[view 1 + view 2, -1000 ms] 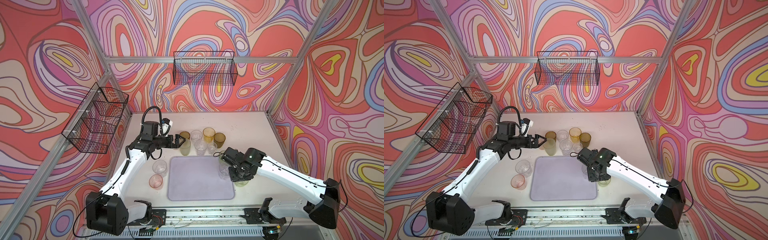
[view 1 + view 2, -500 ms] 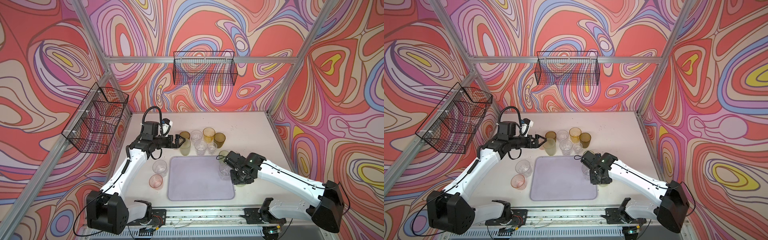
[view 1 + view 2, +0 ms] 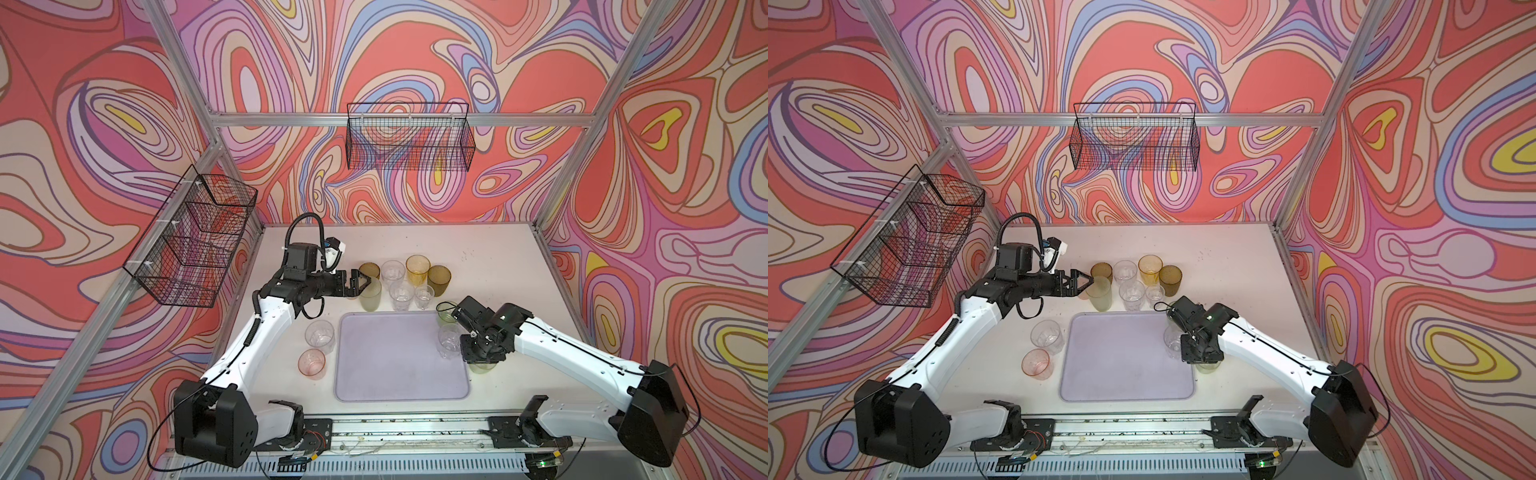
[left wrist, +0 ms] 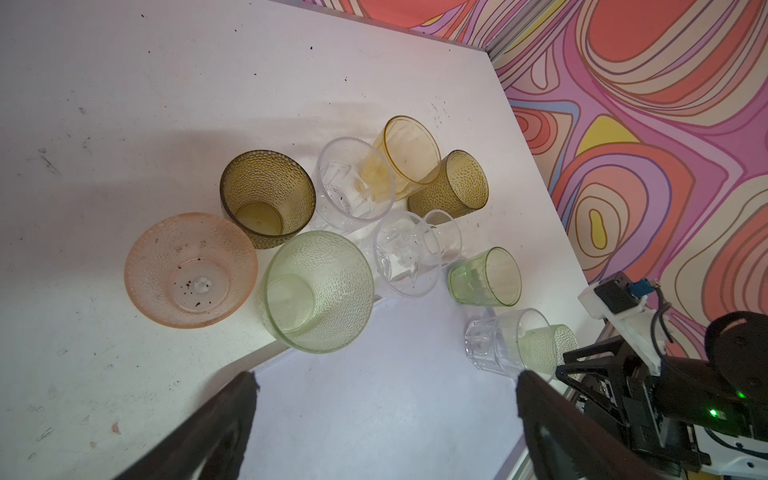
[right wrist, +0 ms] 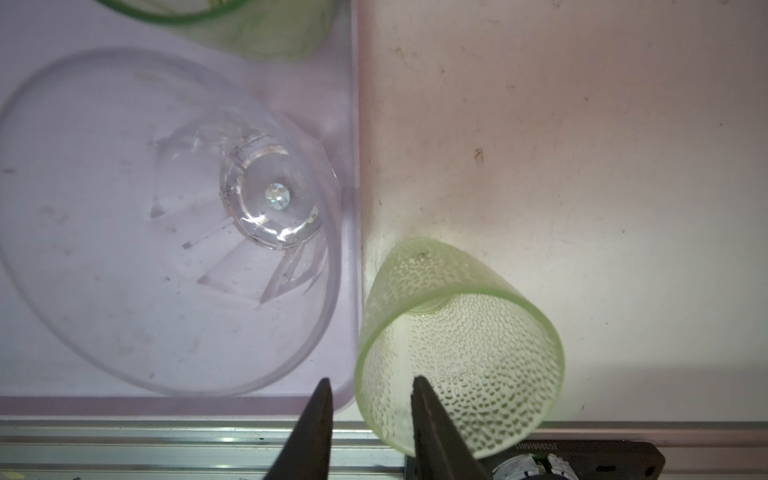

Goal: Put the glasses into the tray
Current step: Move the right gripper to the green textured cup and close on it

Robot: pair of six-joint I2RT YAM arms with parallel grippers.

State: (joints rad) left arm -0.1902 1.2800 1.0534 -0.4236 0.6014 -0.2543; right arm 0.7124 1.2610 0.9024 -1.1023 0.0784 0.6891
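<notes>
Pale lilac plastic, the large flat rectangular tray (image 3: 395,374) lay on the white desk (image 3: 490,257). One clear faceted tumbler (image 5: 166,249) stood upright inside it, hard by the right rim.

Just outside that rim, on the desk, stood a pale green dimpled tumbler (image 5: 457,353). The right pincer (image 5: 372,380) hung over it with its fingers narrowly parted, one inside the lip and one outside. A sliver of gap showed between the outer finger and the wall, so nothing was gripped.

A small smooth green glass (image 4: 484,276) stood at the tray's far right corner; whether inside the rim I could not tell.

Beyond the tray's far edge clustered two olive-brown dimpled tumblers (image 3: 369,271), an amber-yellow tumbler (image 3: 417,268), three clear tumblers (image 3: 392,270), a tall pale green tumbler (image 3: 370,294) and a pink dimpled tumbler (image 4: 191,270). The left pincer (image 3: 360,281) hovered just past the tray's far left corner, over the near end of that cluster, spread wide and empty.

Off the tray's left edge, near it but not touching, stood a clear round tumbler (image 3: 320,336) and a second pink tumbler (image 3: 311,363).
</notes>
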